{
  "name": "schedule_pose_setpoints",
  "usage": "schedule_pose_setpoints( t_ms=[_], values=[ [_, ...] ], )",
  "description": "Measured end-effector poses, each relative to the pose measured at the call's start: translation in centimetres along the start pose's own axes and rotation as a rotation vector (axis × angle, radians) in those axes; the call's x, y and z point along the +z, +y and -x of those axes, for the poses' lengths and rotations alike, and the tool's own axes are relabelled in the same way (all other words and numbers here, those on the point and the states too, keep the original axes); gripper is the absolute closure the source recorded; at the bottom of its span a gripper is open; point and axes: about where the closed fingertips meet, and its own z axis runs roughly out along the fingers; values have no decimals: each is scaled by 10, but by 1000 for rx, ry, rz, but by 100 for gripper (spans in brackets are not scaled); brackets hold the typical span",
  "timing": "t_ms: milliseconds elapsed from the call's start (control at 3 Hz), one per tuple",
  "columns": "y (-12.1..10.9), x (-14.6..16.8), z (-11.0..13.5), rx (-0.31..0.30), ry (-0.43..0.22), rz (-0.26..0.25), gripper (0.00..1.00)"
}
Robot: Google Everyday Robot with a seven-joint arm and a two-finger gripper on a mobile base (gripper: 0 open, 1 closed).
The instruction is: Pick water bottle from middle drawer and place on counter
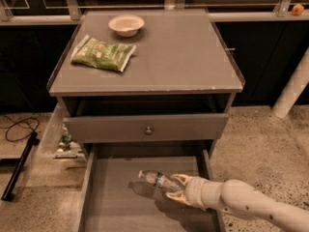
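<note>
The water bottle point(155, 179), clear with a white cap pointing left, hangs tilted just above the floor of the open middle drawer point(116, 204), with its shadow under it. My gripper point(172, 187) reaches in from the lower right on a white arm and is shut on the bottle's right end, one yellowish finger above it and one below. The grey counter point(178, 57) lies above, at the top of the cabinet.
A green bag point(103, 53) and a white bowl point(126, 24) sit on the counter's left and back. A grey drawer front with a round knob point(148, 129) juts out above the middle drawer. A white post point(292, 91) stands at right, and cables point(19, 129) lie at left.
</note>
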Motion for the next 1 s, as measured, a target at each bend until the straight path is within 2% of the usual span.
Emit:
schedule_pose_setpoints(
  t_ms=[333,667,1000],
  values=[
    [-18,-39,22,-37,-19,-61,100],
    [-43,-75,44,-72,-12,-89,100],
    [-79,-115,73,-99,-3,-91,100]
  ],
)
